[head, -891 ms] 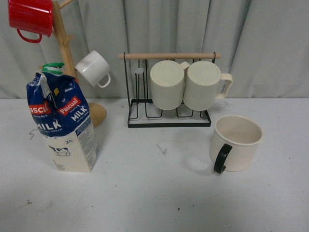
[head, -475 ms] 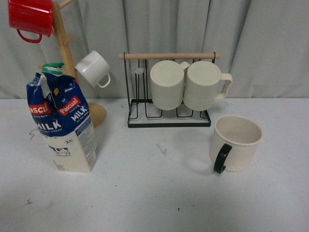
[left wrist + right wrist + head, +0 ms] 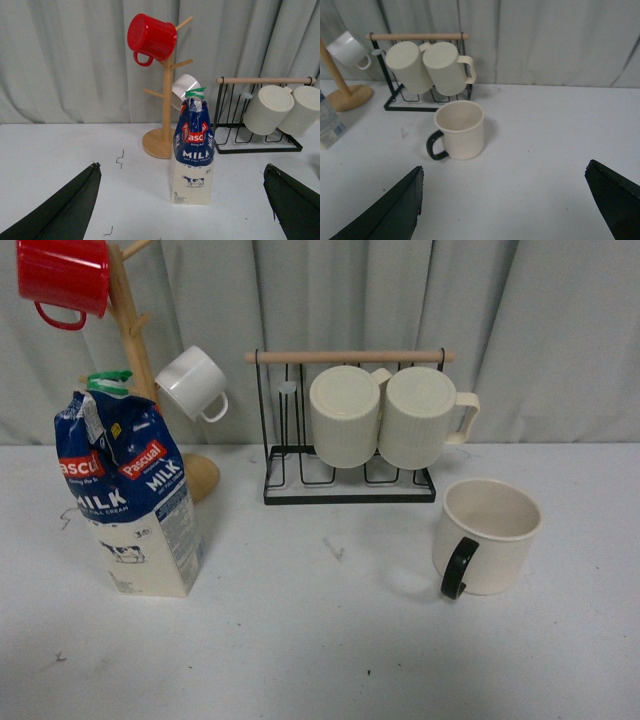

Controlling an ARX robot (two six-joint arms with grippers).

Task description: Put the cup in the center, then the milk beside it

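Observation:
The cup (image 3: 489,536), a smooth cream mug with a black handle, stands upright on the table's right side, handle toward the front left. The right wrist view shows the cup (image 3: 460,129) some way ahead of my open right gripper (image 3: 505,172), whose black fingers (image 3: 390,210) are spread wide with nothing between them. The milk (image 3: 130,495), a blue-topped carton with a green cap, stands upright at the left. My open left gripper (image 3: 182,172) faces the milk (image 3: 193,150) from a distance, empty. Neither arm appears in the front view.
A black wire rack (image 3: 350,485) with a wooden bar holds two ribbed cream mugs (image 3: 385,415) at the back centre. A wooden mug tree (image 3: 140,360) at the back left carries a red mug (image 3: 65,275) and a small white mug (image 3: 195,382). A grey curtain hangs behind.

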